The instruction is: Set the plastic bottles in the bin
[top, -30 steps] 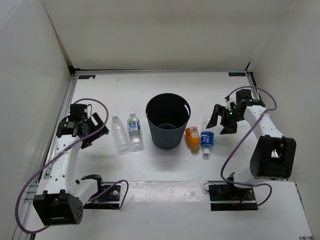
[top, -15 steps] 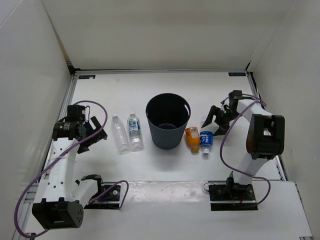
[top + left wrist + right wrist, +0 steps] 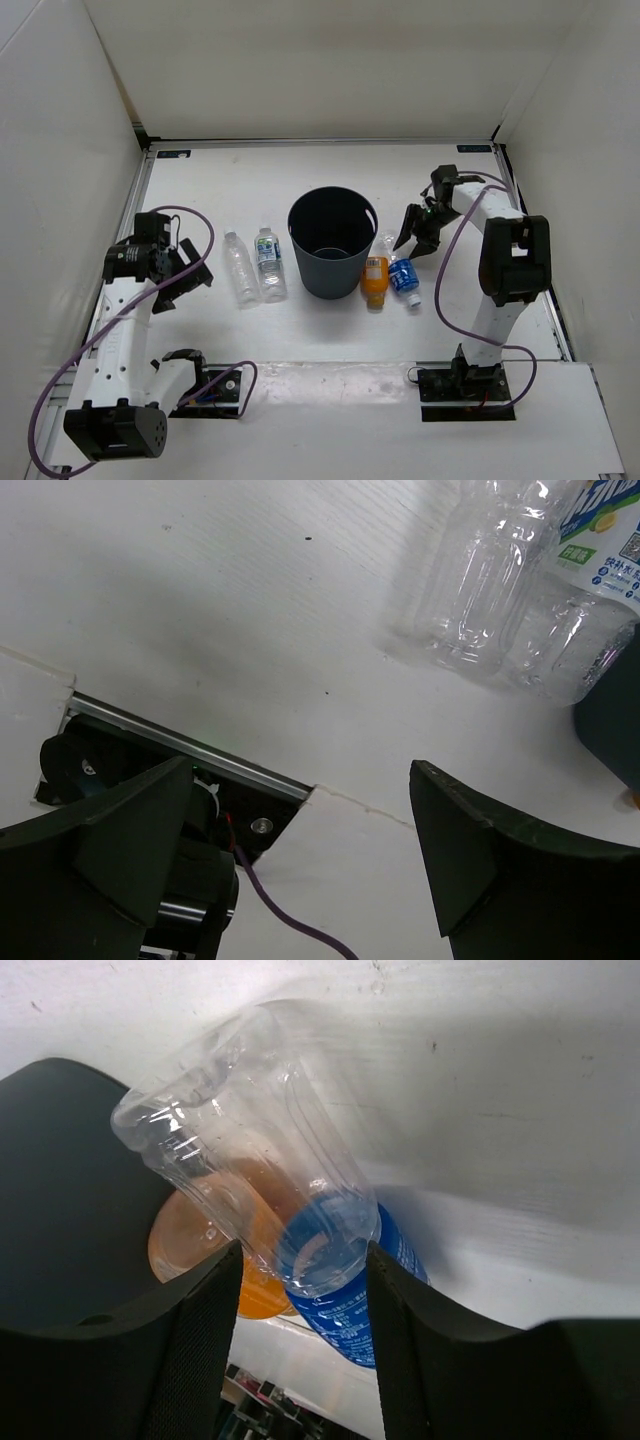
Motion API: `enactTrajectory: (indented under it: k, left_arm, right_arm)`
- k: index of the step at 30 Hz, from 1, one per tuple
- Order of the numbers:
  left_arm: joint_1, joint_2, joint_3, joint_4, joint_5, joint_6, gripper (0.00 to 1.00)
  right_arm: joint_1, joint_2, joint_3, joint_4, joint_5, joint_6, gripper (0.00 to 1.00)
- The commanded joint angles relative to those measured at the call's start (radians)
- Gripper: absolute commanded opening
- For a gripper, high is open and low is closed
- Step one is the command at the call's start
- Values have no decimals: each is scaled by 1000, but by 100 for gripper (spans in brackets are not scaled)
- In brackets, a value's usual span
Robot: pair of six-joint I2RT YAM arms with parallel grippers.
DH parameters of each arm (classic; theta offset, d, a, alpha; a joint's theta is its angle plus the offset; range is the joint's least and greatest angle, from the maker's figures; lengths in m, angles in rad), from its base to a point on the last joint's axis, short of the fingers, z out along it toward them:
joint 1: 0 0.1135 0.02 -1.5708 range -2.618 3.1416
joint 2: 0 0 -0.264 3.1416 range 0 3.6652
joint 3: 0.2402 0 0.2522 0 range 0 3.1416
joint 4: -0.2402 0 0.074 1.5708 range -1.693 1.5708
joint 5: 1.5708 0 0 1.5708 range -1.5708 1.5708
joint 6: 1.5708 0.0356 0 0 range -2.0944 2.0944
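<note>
Bottles lie in two pairs on the white table (image 3: 330,170), one pair on each side of the bin (image 3: 335,282), which stands upright at mid-frame in the overhead view with its mouth open to the camera. Left of it, the plain clear bottle (image 3: 240,270) and the green-labelled bottle (image 3: 268,262) lie side by side and touching. Their long axes run up and down the frame, with the white caps toward the top, and a narrow strip of table separates them from the bin. Right of the bin, the orange bottle (image 3: 375,281) lies just beside the wall, its axis also up and down. The blue-labelled bottle (image 3: 402,275) rests against it, slanted, with its clear end toward the upper left and its cap toward the lower right. The right gripper (image 3: 415,230) reaches in from the upper right and straddles that clear end. In the wrist view its fingers (image 3: 200,1350) are drawn in close on both sides of the bottle, but whether they already pinch it cannot be told. The left gripper (image 3: 300,780) hangs at the left edge of the overhead frame, near the plain bottle, with its jaws spread wide and nothing between them. Bare table lies above the bin up to the back wall and to the right of the blue-labelled bottle — and also in a band below both pairs.
</note>
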Motion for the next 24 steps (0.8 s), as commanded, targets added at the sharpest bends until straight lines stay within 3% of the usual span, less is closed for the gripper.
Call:
enactTrajectory:
  k: [1, 2, 7, 13, 16, 18, 21, 22, 24]
  left_arm:
    - [3, 1, 31, -4, -15, -5, 100]
    - [3, 10, 34, -6, -15, -7, 100]
    - [6, 22, 40, -10, -17, 2, 100]
    - [3, 22, 40, -15, -18, 1, 100]
    - [5, 22, 49, -29, -14, -1, 100]
    - [2, 21, 57, -41, -9, -2, 100]
    - [3, 15, 57, -49, -4, -11, 100]
    - [3, 8, 57, -49, -4, -13, 100]
    - [3, 2, 55, -49, 0, -19, 100]
  right_arm:
    - [13, 9, 35, -49, 31, -9, 56]
    - [15, 6, 30, -54, 29, -9, 64]
    - [24, -20, -1, -84, 64, -48, 83]
    - [33, -39, -59, -167, 111, -71, 88]
    - [47, -29, -68, -209, 126, -63, 83]
    - [47, -19, -74, -241, 140, -45, 75]
    - [45, -2, -65, -253, 163, -34, 56]
    - [51, 0, -61, -255, 166, -31, 40]
    - [50, 3, -54, -249, 164, -34, 28]
